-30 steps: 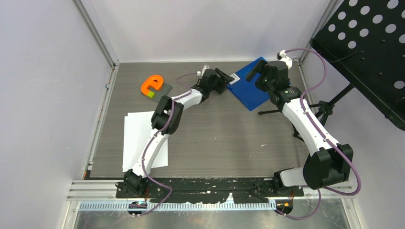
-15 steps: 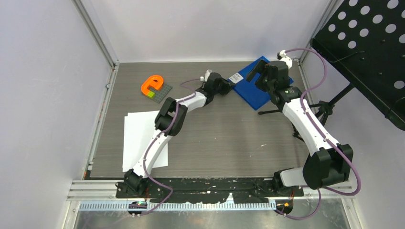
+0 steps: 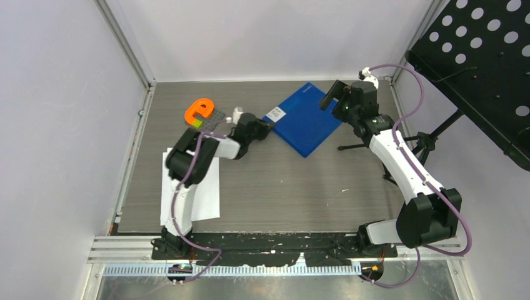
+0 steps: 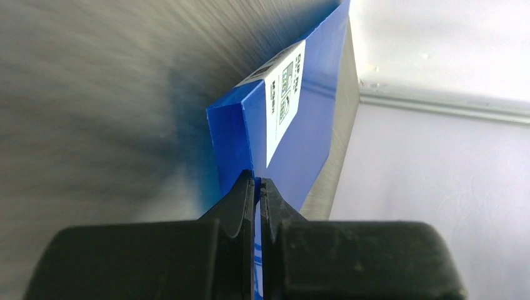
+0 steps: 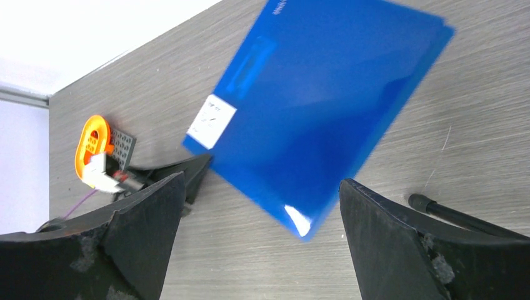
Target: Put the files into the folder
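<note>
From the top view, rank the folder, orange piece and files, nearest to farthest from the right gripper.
1. The folder, just left of the right gripper.
2. The orange piece, far left.
3. The files, near-left corner.

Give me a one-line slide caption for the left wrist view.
Left gripper shut on a corner of the blue folder, barcode label in view, grey table to its left.

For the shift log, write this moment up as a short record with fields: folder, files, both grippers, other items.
folder: blue folder, closed, far middle of the table
files: white paper sheets, near-left, outside the folder
left gripper: shut on the folder corner by the barcode label
right gripper: open above the folder, holding nothing
other: orange e-shaped piece on a grey studded plate
</note>
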`<state>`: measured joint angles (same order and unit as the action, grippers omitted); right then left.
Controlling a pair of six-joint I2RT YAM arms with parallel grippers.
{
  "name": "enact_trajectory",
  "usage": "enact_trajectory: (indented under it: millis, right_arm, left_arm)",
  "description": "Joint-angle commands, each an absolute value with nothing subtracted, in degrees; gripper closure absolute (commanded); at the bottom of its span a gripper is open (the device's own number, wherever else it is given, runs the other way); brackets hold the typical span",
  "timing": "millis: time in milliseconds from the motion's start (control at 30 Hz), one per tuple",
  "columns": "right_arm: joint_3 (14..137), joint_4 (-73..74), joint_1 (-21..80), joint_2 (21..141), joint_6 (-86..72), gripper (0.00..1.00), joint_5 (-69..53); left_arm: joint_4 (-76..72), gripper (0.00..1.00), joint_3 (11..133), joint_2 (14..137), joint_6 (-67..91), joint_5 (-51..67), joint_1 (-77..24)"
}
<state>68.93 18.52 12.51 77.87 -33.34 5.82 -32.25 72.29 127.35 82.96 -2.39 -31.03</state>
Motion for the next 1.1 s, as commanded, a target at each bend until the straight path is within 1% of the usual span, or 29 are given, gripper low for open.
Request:
enact_trajectory:
  millis: [0, 100, 200, 300, 400, 633, 900, 1033, 1067]
  right_arm:
    - [66.85, 17.79, 12.72, 77.46, -32.55, 0.03, 1.47]
    - [62.87, 16.49, 13.78, 76.09, -33.24, 0.03, 0.75]
    - [55.08, 13.67, 15.62, 74.56, -35.48, 0.03, -2.28]
    - [48.41, 8.56, 17.32, 72.62, -38.94, 0.03, -5.71]
    - [42.11, 5.30, 20.72, 71.64, -42.89, 0.03, -6.42]
    - [32.56, -4.77, 24.82, 70.95, -51.56, 0.02, -7.25]
    - [30.11, -10.66, 26.08, 71.85, -55.59, 0.00, -6.78]
    - [29.93, -13.81, 26.09, 74.09, -57.20, 0.00, -6.55]
    - [29.85, -14.46, 26.10, 74.40, -57.85, 0.03, -6.56]
  left_arm:
    - [-42.47, 1.00, 54.13, 111.90, 79.18, -8.03, -28.99]
    - [-42.42, 1.00, 40.79, 102.76, 82.03, -8.46, -28.75]
    - [-42.38, 1.00, 29.44, 95.18, 88.08, -7.02, -28.74]
    - [-43.28, 1.00, 20.91, 89.75, 94.18, -4.71, -28.88]
    - [-46.57, 1.00, 14.93, 85.48, 97.65, -3.41, -28.84]
    - [-47.80, 1.00, 9.32, 78.44, 102.21, 2.67, -29.09]
    - [-47.07, 1.00, 7.22, 72.21, 104.39, 6.61, -29.11]
    - [-46.89, 1.00, 7.41, 70.39, 104.53, 7.57, -29.17]
    - [-46.77, 1.00, 7.46, 70.08, 104.52, 7.98, -29.18]
